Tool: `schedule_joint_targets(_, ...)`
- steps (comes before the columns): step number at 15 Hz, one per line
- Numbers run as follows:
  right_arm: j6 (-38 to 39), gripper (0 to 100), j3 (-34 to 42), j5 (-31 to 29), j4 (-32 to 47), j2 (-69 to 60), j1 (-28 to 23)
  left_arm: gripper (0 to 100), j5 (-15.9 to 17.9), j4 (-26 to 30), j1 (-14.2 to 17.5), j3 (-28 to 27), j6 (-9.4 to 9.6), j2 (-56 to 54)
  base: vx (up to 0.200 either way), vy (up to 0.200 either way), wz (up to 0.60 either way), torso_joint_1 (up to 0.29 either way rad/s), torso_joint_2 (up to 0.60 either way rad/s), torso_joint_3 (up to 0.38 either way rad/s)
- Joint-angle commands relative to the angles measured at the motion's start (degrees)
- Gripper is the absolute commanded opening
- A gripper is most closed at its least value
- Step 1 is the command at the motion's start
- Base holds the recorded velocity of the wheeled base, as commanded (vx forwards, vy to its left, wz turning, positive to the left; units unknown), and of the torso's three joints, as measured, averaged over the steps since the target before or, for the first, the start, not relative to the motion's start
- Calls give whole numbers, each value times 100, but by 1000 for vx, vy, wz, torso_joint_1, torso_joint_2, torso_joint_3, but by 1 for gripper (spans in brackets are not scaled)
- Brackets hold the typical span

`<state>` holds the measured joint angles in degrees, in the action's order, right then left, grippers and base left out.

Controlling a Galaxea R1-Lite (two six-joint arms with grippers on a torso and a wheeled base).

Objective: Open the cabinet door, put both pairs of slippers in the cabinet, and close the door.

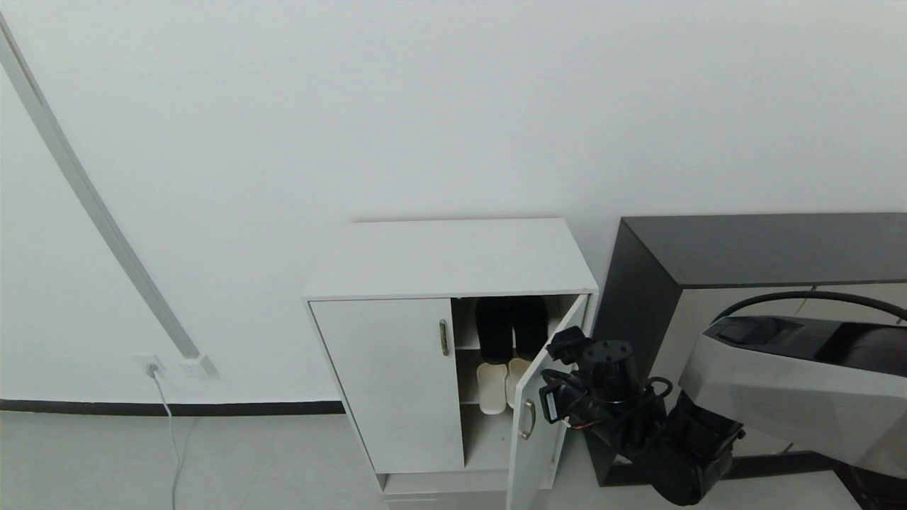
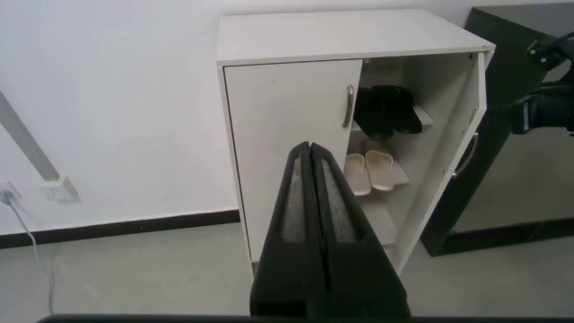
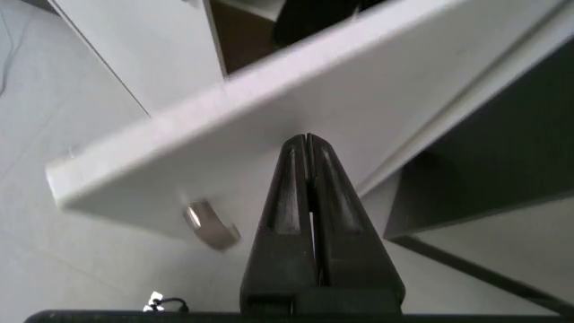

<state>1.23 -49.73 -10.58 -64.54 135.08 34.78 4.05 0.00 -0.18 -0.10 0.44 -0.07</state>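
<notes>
The white cabinet (image 1: 453,258) has its left door (image 1: 390,382) closed and its right door (image 1: 549,443) swung partly open. Black slippers (image 1: 510,326) sit on the upper shelf and cream slippers (image 1: 499,386) on the shelf below; both pairs also appear as black slippers (image 2: 387,108) and cream slippers (image 2: 369,170). My right gripper (image 1: 565,342) is shut, its tip (image 3: 308,140) against the outer face of the right door (image 3: 296,99), above the door handle (image 3: 211,224). My left gripper (image 2: 310,148) is shut on nothing, held well back from the cabinet front (image 2: 287,152).
A black sideboard (image 1: 744,248) stands close to the cabinet's right, just behind the open door. On the left wall are a slanted cable duct (image 1: 92,198), a socket (image 1: 151,367) and a hanging cord (image 1: 173,439). Bare floor (image 1: 212,460) lies left of the cabinet.
</notes>
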Motion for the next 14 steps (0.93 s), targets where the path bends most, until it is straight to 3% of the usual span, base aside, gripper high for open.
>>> schedule_joint_targets(1,0,0,-327,3,108,185,-33,0,0,0,1,1,0,7,0,0,0,0,0,0)
schedule_joint_targets(14,-9,0,-1953,-49,1251,756,-270,0,-9,0,1,1,-26,7,0,0,0,0,0,0)
